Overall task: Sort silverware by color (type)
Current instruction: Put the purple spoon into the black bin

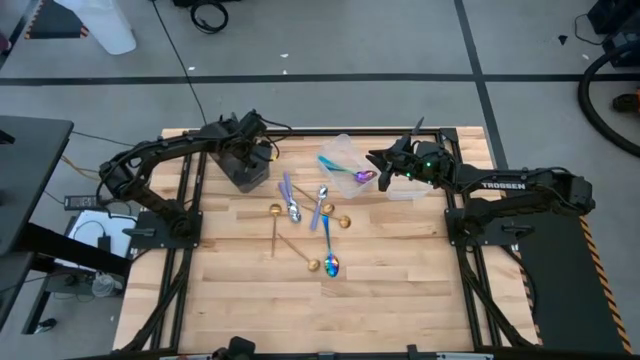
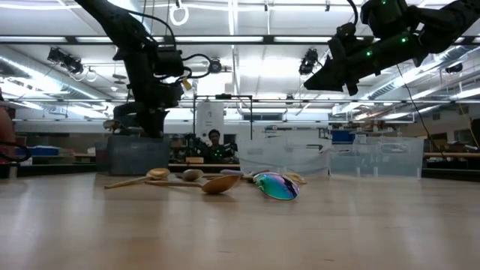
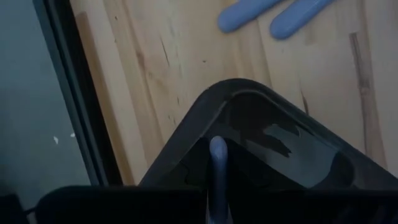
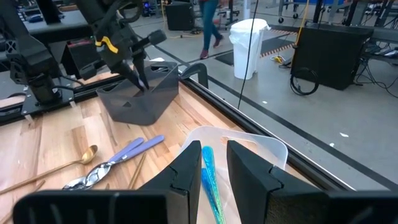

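Sorting judged early: right gripper (image 4: 214, 165) is empty and part open over the clear plastic tub (image 1: 345, 160) at 12 o'clock, left gripper (image 1: 258, 150) is closed on a slim blue-grey handle (image 3: 217, 163) in the dark plastic tub (image 1: 240, 170) at 10 o'clock, w/ approx eight gold, silver & lilac-handled loose spoons (image 1: 305, 222) left mid-table

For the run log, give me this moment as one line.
left gripper: shut on blue-grey handle over dark plastic tub | right gripper: empty, part open over clear plastic tub

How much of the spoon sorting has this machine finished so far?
It looks early on. In hand: the left gripper holds a bluish handle down inside the dark tub, and the right gripper is empty over the clear tub. Left: gold spoons, a silver spoon and more blue-handled spoons lie mixed on the table.
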